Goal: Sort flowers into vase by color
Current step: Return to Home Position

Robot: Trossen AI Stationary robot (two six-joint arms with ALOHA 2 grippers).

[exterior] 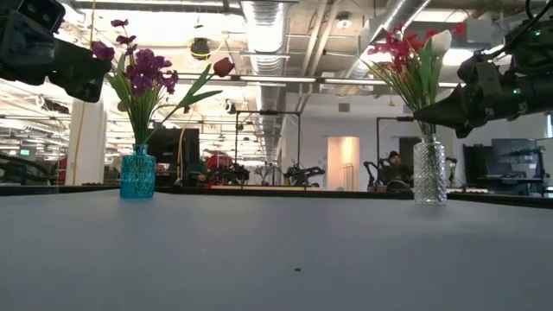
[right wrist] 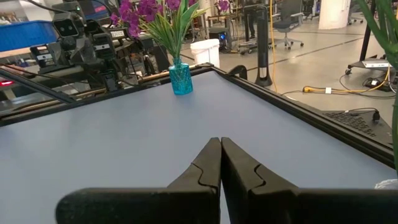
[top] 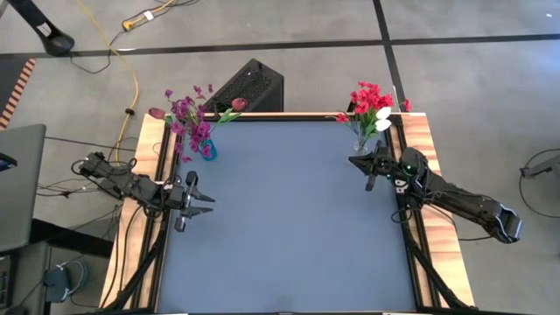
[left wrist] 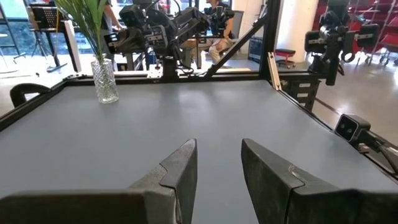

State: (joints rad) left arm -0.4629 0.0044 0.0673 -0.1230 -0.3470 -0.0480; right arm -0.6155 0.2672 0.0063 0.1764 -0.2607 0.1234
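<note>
The left jaws are hanging narrowly parted, empty, near the blue vase [top: 208, 151] of purple flowers [top: 186, 118]; the right jaws are sitting closed, empty, beside the glass vase [top: 361, 144].

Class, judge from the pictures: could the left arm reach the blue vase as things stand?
Probably yes: the left gripper, open, sits near the blue vase, with only bare table between them.

Your left gripper [top: 206, 194] holds its fingers [left wrist: 180, 171] parted, with a plain gap between the tips. Behind that pincer the left arm [top: 122, 181] runs back in a low, folded line. Your right gripper [right wrist: 221, 144] has its jaws pressed flat together, tips touching, and behind it the right arm [top: 464, 206] stretches away, wrist slightly raised.
</note>
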